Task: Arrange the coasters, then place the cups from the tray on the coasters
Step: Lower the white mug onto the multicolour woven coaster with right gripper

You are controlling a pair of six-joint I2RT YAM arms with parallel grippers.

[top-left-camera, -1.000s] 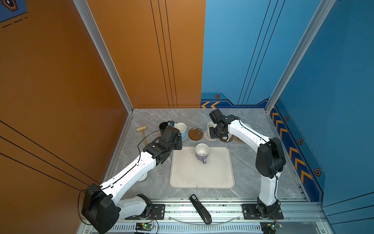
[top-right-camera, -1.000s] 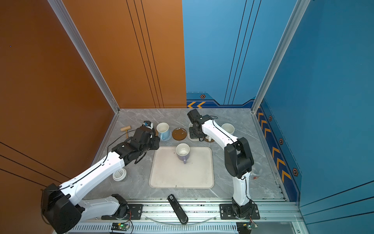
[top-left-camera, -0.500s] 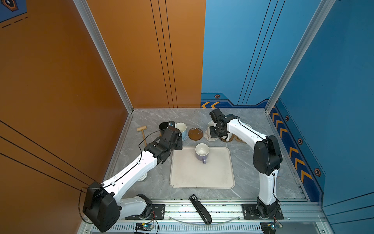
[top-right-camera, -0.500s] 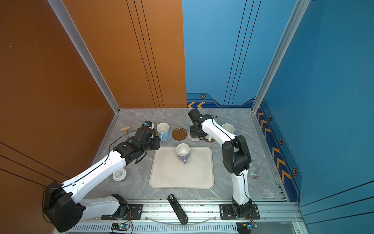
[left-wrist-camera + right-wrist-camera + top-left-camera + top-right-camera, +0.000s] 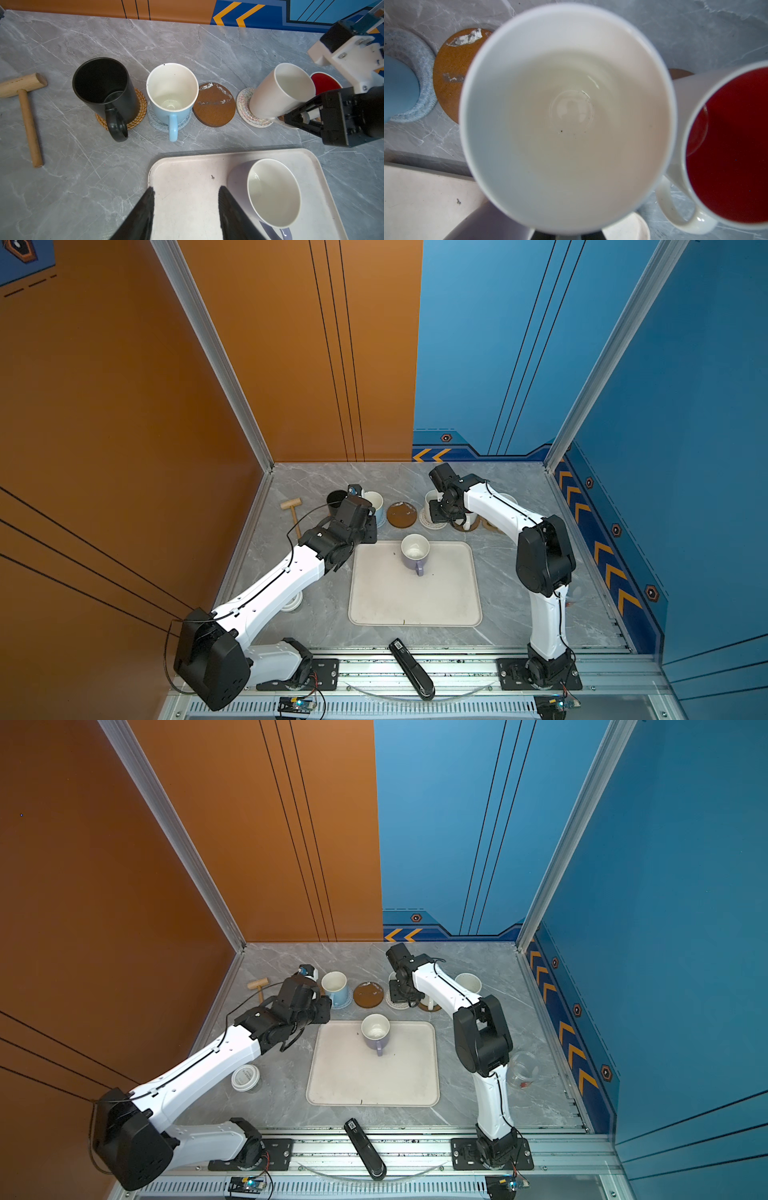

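White cup (image 5: 280,91), in right hand (image 5: 291,119), tilts on coaster's (image 5: 245,104) edge, near tray (image 5: 228,154) rim.

Grey marble tabletop (image 5: 324,620): cream tray (image 5: 395,601) centre; coasters (image 5: 402,514) in row behind; wooden mallet (image 5: 294,514) far left

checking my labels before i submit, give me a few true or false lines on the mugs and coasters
The lavender mug stands on the tray. True.
The black mug stands on the tray. False: it is on the woven rattan coaster.
The brown disc coaster beside the light blue mug carries no mug. True.
The left tool grips the lavender mug. False: it is open and empty.
The right tool is shut on the plain white mug. True.
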